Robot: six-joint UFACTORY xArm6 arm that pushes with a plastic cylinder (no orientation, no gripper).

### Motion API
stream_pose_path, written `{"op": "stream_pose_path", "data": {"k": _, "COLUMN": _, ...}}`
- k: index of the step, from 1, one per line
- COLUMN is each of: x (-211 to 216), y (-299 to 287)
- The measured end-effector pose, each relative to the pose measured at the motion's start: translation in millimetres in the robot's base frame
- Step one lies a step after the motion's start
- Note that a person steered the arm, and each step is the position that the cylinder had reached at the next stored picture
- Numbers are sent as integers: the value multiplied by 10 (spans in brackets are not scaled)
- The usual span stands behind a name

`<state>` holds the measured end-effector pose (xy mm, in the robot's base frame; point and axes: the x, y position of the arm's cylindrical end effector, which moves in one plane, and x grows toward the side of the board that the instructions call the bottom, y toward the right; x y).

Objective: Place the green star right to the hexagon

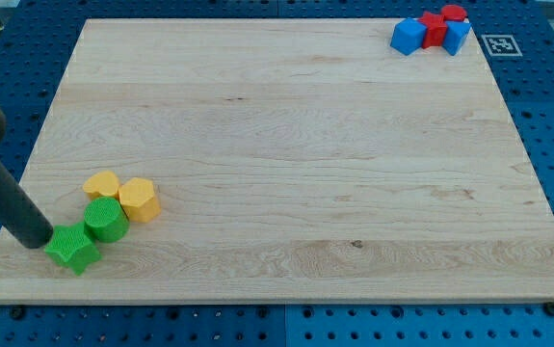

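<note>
The green star (72, 249) lies near the board's bottom left corner. The yellow hexagon (139, 199) sits up and to the right of it. A green round block (106, 220) lies between them, touching the star's upper right and close against the hexagon. A second yellow block (102, 184) sits just left of the hexagon. My tip (37, 238) is at the star's left side, touching it or nearly so. The dark rod slants up to the view's left edge.
A cluster sits at the board's top right corner: a blue block (408, 36), a red block (434, 27), a red round block (454, 13) and another blue block (457, 38). The board's bottom edge (257, 297) is close below the star.
</note>
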<state>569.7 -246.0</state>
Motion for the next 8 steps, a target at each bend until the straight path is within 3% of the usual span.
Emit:
{"op": "stream_pose_path", "data": {"k": 1, "x": 204, "y": 394}}
{"op": "stream_pose_path", "data": {"k": 3, "x": 492, "y": 580}}
{"op": "stream_pose_path", "data": {"k": 4, "x": 481, "y": 655}}
{"op": "stream_pose_path", "data": {"k": 6, "x": 482, "y": 1424}}
{"op": "stream_pose_path", "data": {"k": 8, "x": 245, "y": 1667}}
